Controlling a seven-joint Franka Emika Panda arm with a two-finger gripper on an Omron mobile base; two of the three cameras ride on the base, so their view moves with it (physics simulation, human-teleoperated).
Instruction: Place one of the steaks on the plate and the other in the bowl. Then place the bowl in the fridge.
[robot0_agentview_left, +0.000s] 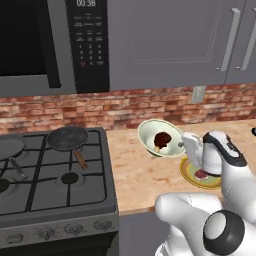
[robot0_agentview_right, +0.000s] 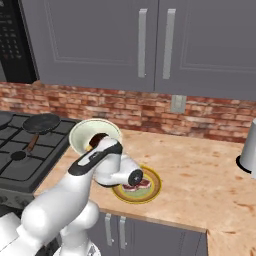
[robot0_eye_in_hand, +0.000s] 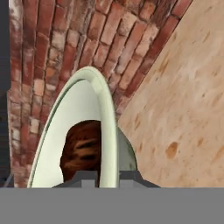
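The pale bowl (robot0_agentview_left: 152, 131) hangs tilted above the counter, its mouth turned up and toward the front. My gripper (robot0_agentview_left: 183, 145) is shut on its rim. In the hand view the rim (robot0_eye_in_hand: 108, 118) runs between the fingertips (robot0_eye_in_hand: 86, 177), one inside and one outside. The darker steak (robot0_agentview_left: 162, 139) lies inside the bowl (robot0_agentview_right: 89, 129), and it also shows in the hand view (robot0_eye_in_hand: 83, 148). The red marbled steak (robot0_agentview_right: 137, 185) rests on the yellow plate (robot0_agentview_right: 153, 190) on the counter, right under my wrist. In the left base view the arm hides part of the plate (robot0_agentview_left: 187, 172). The fridge is out of view.
A stove (robot0_agentview_left: 55, 175) with two dark pans (robot0_agentview_left: 67, 138) stands left of the counter, under a black microwave (robot0_agentview_left: 50, 45). A brick wall and grey cabinets (robot0_agentview_right: 150, 45) back the counter. A grey vessel (robot0_agentview_right: 248, 150) stands at the far right. Bare counter (robot0_agentview_right: 200, 170) lies right of the plate.
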